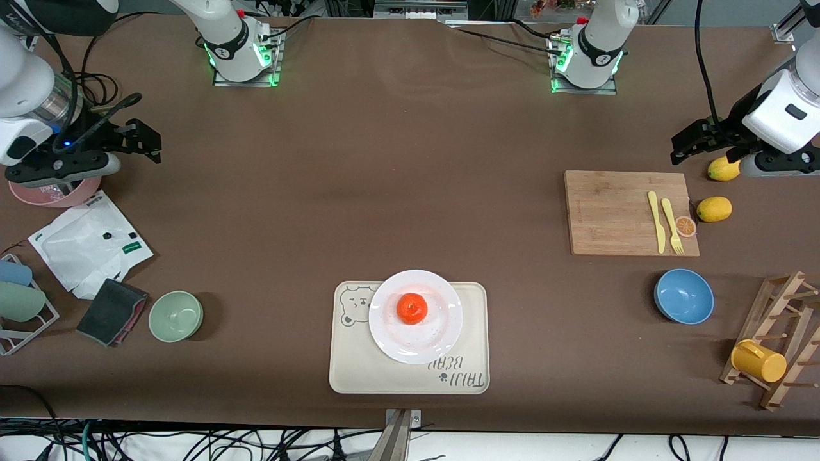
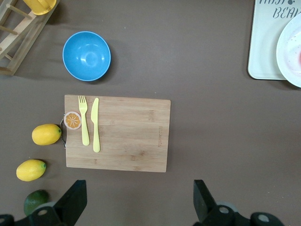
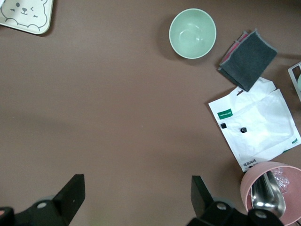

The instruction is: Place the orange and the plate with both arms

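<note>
An orange-red orange (image 1: pixel 411 308), glossy white plate (image 1: pixel 442 333), beige bear-printed tray (image 1: pixel 359 365), brown table (image 1: pixel 384 179).

The left gripper (image 2: pixel 136 202) hangs over bare brown table (image 2: pixel 207 136), its two dark fingers (image 2: pixel 75 197) spread wide with nothing between them. Just ahead of the fingertips lies a bamboo cutting board (image 2: pixel 127 134). On the board, toward one finger's side, a yellow fork (image 2: pixel 84 120) and yellow knife (image 2: pixel 96 125) lie side by side, with a small orange-slice disc (image 2: pixel 72 120) at the board's edge beside the fork. Off that same edge sit two lemons (image 2: pixel 46 134), and a dark green fruit (image 2: pixel 35 201) sits close to the finger. Past the board are a blue bowl (image 2: pixel 86 55) and a wooden rack (image 2: pixel 21 33). Well off toward the other finger's side, a beige tray (image 2: pixel 264 47) carries the white plate (image 2: pixel 288 49).
</note>
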`<action>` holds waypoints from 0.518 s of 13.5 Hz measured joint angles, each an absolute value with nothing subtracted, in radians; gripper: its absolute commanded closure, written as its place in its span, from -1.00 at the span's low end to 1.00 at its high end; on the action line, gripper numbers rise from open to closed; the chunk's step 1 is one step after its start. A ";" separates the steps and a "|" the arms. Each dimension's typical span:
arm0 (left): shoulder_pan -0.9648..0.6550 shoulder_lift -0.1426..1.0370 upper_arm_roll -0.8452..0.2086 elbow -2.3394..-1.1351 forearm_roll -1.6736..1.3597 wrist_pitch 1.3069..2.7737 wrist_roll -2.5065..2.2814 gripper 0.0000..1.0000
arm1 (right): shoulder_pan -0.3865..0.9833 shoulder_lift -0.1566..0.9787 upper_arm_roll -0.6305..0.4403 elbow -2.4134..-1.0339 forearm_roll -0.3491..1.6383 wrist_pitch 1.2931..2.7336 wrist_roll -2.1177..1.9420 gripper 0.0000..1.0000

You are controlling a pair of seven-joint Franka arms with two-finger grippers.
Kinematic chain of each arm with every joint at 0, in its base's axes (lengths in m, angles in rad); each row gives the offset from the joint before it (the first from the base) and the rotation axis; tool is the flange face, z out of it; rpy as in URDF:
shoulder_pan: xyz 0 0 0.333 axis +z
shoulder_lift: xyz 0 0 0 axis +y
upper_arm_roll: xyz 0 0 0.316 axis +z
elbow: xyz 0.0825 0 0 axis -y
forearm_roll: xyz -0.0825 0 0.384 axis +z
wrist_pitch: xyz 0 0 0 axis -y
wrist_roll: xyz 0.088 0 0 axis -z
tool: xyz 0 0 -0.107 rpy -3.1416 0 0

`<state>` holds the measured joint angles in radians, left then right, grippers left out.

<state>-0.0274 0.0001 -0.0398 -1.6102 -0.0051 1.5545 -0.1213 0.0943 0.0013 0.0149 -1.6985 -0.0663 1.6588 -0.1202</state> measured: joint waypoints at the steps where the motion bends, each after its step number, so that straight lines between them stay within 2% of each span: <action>1: -0.027 0.000 -0.040 -1.610 -0.005 1.554 -0.121 -1.00 | 0.094 0.001 0.005 -1.698 -0.065 1.660 -0.119 -1.00; 7: -0.027 0.000 -0.040 -1.610 -0.005 1.554 -0.121 -1.00 | 0.094 0.000 -0.009 -1.679 -0.064 1.662 -0.119 -1.00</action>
<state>-0.0275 0.0001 -0.0398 -1.6102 -0.0051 1.5544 -0.1213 0.0943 0.0005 -0.0094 -1.6786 -0.0637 1.6618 -0.1192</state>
